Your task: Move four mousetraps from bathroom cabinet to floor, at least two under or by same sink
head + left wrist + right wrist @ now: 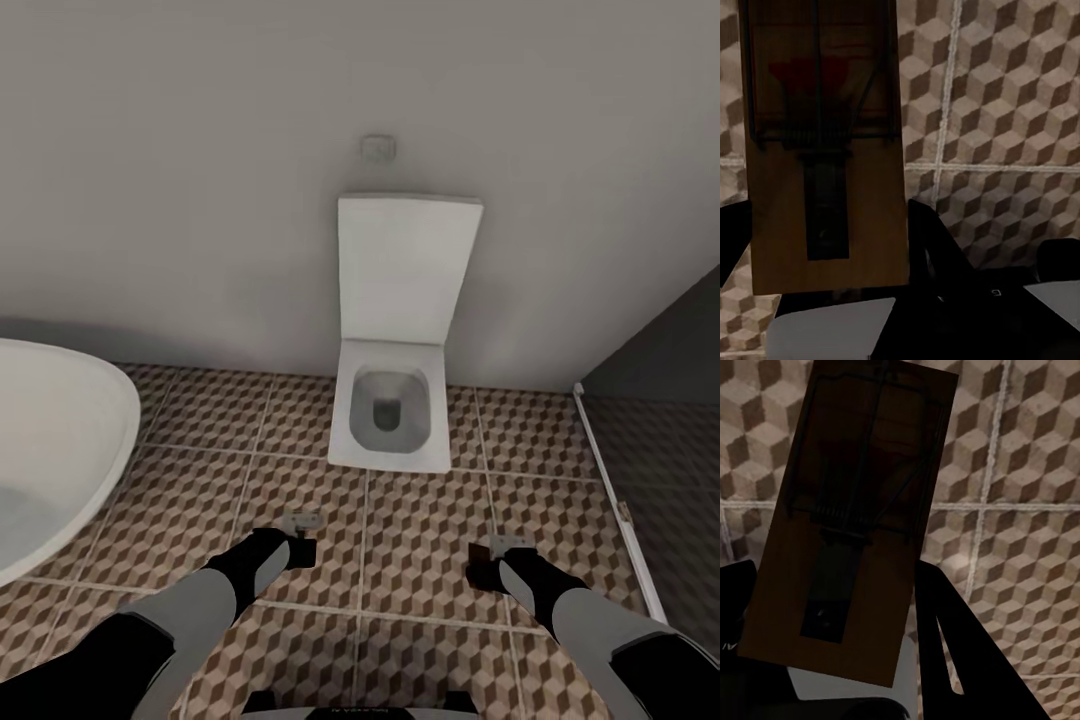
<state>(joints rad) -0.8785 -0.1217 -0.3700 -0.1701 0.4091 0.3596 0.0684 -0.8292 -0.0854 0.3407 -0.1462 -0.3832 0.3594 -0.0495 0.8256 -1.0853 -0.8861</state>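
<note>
Tools both pinching: left tool (832,296) clamps tan wooden mousetrap (825,150), right tool (832,675) second trap (847,525); steer level toward sink, clear of white toilet (392,410).

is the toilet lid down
No, the toilet has its lid raised upright against the wall, leaving the bowl open in the head view.

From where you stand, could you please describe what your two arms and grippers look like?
Both arms have pale grey forearm shells with black upper sections and black wrists. The left gripper and right gripper end in black fingers, with small grey blocks on the wrists. The wrist views show dark, tapering black fingers and a grey housing.
</note>
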